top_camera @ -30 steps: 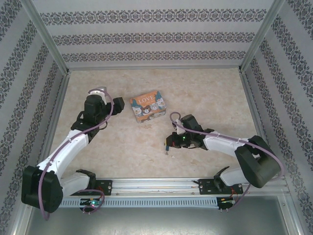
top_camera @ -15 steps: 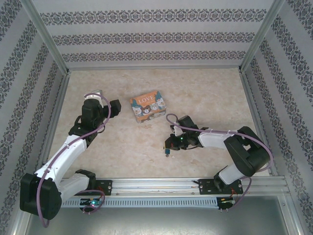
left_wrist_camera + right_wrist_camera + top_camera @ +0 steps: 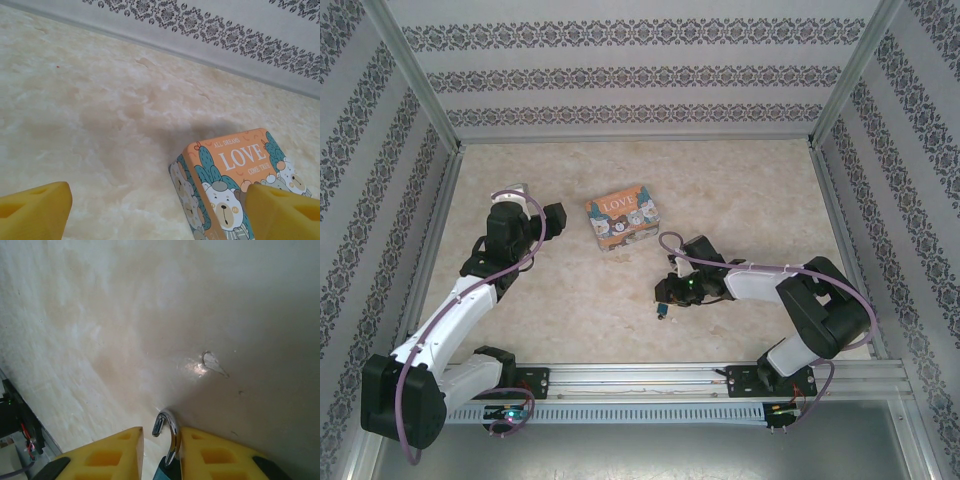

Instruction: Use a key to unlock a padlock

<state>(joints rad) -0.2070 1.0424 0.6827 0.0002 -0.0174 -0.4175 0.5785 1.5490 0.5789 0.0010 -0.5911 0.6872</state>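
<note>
Now the left arm [image 3: 460, 300] reaches from its base at the near left corner toward the far side, bent at the elbow. The left tool [image 3: 156, 212] hangs over the left part of the counter [image 3: 750, 190], with its two yellow fingers [image 3: 35, 210] far apart and nothing between them.

The right arm [image 3: 820, 310] folds back on itself. Its upper part rises to the right, then the forearm runs to the left, so the right tool [image 3: 665, 292] is low over the counter near the middle, a little to the near side. In the right wrist view the yellow fingers [image 3: 110, 455] of this tool stand with only a narrow gap. The padlock [image 3: 169, 432] sits in this gap, with the silver shackle close against one finger and the teal body lower between them. I cannot tell if the fingers press on it or only stand around it.

I count two arms, one padlock and one box [image 3: 623, 216]. The box is orange and teal with the word LOVE. It lies to the right of the left tool and on the far side of the right tool, apart from the padlock.

Patterned walls [image 3: 620, 70] close the counter on the left, far and right sides, and a metal rail [image 3: 640, 375] runs along the near edge. The far right part of the counter is bare and wide. Bare surface also lies between the box and the right tool.
</note>
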